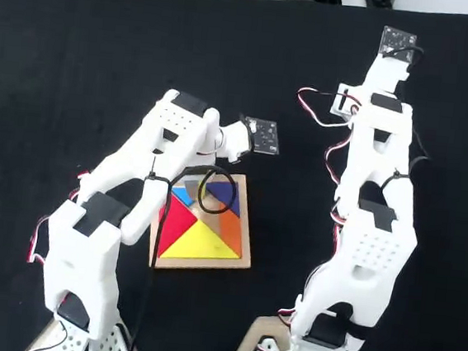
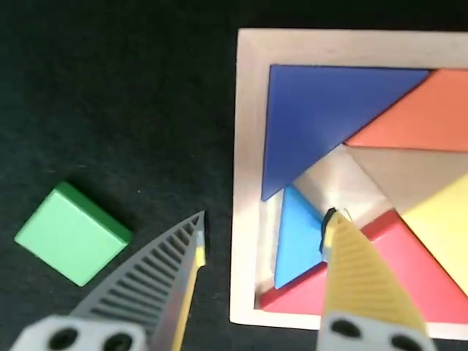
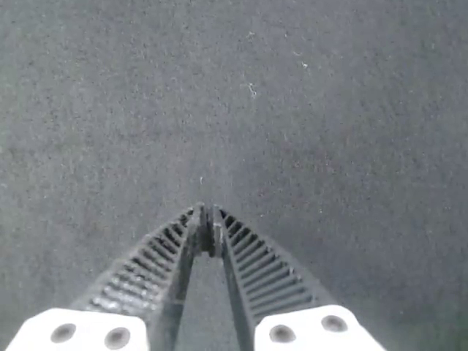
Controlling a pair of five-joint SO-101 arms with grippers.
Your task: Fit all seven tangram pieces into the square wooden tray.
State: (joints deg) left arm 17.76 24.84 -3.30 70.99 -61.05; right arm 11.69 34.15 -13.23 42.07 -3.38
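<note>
The square wooden tray (image 1: pixel 248 227) (image 2: pixel 248 146) lies on the black cloth between the arms. It holds a dark blue triangle (image 2: pixel 314 110), an orange piece (image 2: pixel 417 117), a light blue triangle (image 2: pixel 296 238), a red triangle (image 2: pixel 417 270) and a yellow triangle (image 2: pixel 442 219). Bare wood (image 2: pixel 365 175) shows in the middle. A green square (image 2: pixel 69 232) lies on the cloth outside the tray. My left gripper (image 2: pixel 265 218) is open and straddles the tray's rim, one finger over the cloth, the other above the light blue and red pieces. My right gripper (image 3: pixel 208 212) is shut and empty over bare cloth.
The left arm (image 1: pixel 133 191) lies over the tray's left side in the high view. The right arm (image 1: pixel 373 197) stretches toward the far right of the table, away from the tray. Black cloth covers the whole table.
</note>
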